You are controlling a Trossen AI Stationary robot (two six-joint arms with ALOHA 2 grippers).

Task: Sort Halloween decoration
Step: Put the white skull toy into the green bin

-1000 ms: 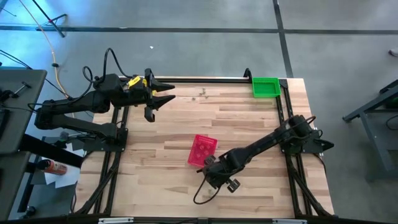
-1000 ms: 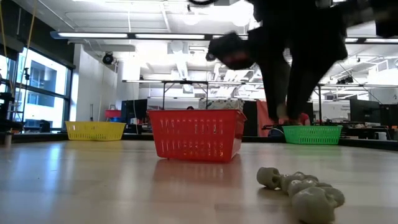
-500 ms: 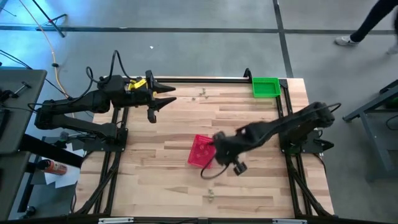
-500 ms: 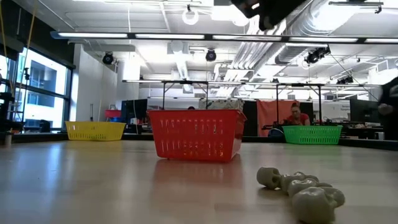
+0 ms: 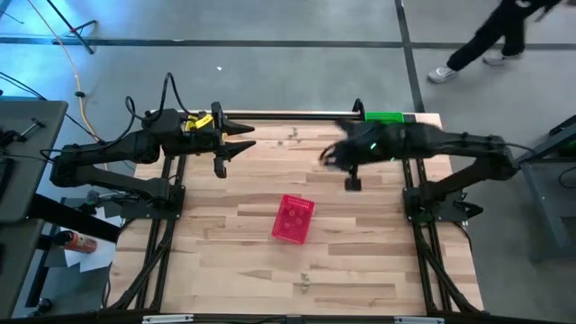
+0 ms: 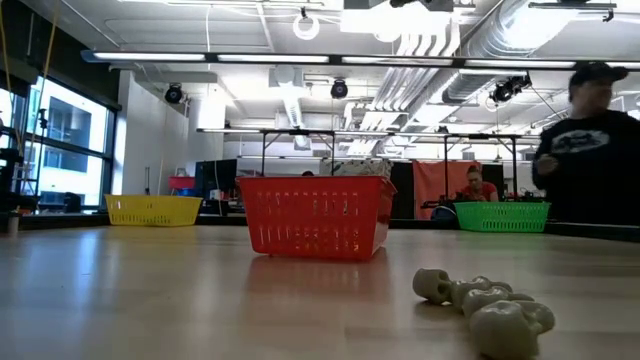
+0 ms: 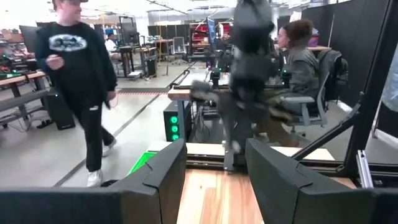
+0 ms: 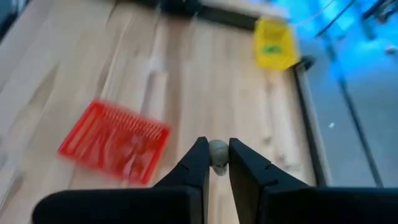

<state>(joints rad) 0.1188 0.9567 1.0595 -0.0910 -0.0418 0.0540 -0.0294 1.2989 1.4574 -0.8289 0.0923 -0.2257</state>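
While my right gripper [image 8: 216,163] pinches 1 trinket [image 8: 217,150] by its edge, a fast swing could fling it; left gripper [image 7: 214,177] waits open.

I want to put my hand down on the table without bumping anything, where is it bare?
Bare wood lies between the pink basket and the table's left edge, and right of that basket toward the right arm's base. Crowded spots: the far edge, with the left gripper, small trinkets, the right gripper and green basket; more trinkets lie near the front edge.
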